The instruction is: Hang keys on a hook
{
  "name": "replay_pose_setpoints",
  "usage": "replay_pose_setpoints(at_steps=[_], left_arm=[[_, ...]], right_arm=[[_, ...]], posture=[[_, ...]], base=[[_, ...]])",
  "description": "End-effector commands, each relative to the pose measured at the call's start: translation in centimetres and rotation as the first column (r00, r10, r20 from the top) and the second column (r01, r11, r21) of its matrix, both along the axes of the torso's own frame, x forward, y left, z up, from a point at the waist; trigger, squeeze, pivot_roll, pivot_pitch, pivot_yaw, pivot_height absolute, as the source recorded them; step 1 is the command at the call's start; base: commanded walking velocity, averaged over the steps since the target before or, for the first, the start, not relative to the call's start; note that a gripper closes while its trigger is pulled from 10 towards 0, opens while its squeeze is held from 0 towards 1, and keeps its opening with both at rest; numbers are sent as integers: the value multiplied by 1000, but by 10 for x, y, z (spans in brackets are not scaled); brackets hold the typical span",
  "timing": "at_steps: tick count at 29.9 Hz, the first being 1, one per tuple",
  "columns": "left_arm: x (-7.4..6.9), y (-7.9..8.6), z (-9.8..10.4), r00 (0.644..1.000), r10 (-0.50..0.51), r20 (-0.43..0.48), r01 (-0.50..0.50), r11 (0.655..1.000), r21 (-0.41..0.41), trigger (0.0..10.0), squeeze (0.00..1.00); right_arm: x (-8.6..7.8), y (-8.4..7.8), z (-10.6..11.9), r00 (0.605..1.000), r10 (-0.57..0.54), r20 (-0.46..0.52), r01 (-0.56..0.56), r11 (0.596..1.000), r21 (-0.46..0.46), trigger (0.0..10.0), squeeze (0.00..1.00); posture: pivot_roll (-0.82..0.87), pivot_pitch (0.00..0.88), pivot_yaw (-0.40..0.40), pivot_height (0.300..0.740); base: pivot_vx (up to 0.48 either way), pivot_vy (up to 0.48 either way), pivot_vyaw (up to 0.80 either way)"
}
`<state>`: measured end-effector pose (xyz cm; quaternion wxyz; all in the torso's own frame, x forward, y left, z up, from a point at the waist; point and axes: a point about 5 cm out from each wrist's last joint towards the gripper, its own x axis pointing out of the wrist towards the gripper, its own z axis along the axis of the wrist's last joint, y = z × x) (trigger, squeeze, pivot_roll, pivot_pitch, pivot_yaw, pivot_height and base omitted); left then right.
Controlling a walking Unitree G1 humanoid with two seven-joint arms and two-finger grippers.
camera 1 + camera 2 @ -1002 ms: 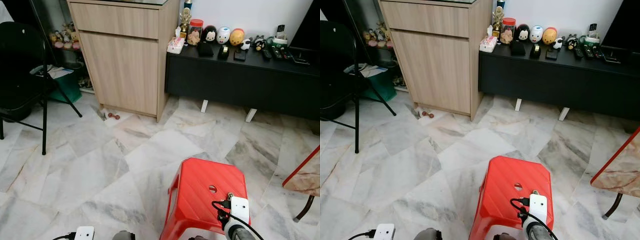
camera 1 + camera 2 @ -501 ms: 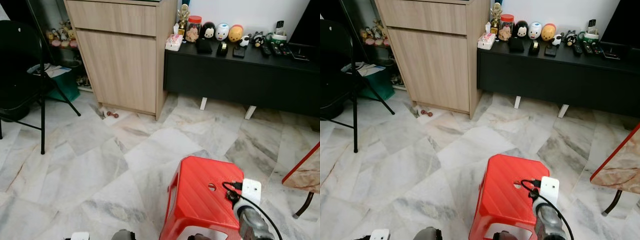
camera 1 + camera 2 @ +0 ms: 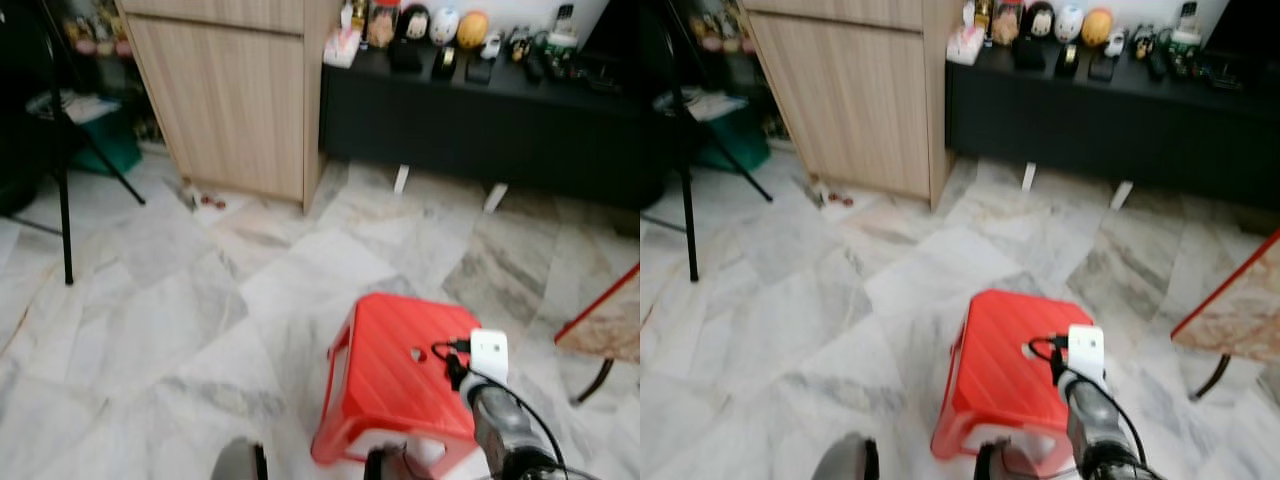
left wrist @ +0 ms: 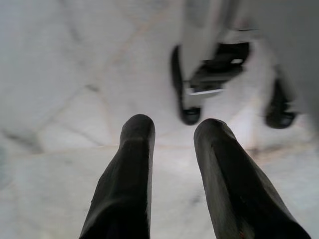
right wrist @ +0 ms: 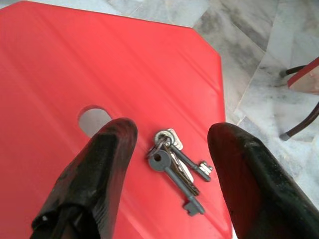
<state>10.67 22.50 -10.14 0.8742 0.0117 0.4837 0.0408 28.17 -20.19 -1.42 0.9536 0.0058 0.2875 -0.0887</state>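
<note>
Hovering above the red stool point(image 3: 395, 375), my right gripper point(image 5: 169, 149) is spread wide, its two fingers point(image 5: 99, 169) either side of the keys point(image 5: 177, 167) without touching them. The keys lie flat on the stool top, near its round hole point(image 5: 93, 119). My left gripper point(image 4: 172, 174) hangs low over the marble floor point(image 3: 150, 320), fingers parted and holding nothing.

No writing can be read anywhere — the items on the black sideboard point(image 3: 480, 110) are too blurred.
</note>
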Motion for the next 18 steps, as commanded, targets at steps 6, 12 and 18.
replay_pose_setpoints(at_steps=[6, 12, 18], left_arm=[[11, -6, 3, 998, -3, 55, 3, 1000, -4, 10000, 0], [28, -6, 8, 995, -4, 101, 4, 1000, 1, 10000, 0], [41, -5, 13, 992, -15, 128, 14, 1000, 7, 10000, 0]], right_arm=[[-8, 8, -6, 999, 24, 29, -25, 999, 39, 10000, 0], [-27, 0, -19, 1000, -14, -7, 14, 999, 50, 10000, 0], [-30, -1, -20, 997, -71, 29, 68, 992, 106, 10000, 0]], posture=[[51, 191, -121, 650], [55, 160, -117, 650], [57, 133, -104, 650]], base=[[0, 0, 0], [0, 0, 0], [0, 0, 0]])
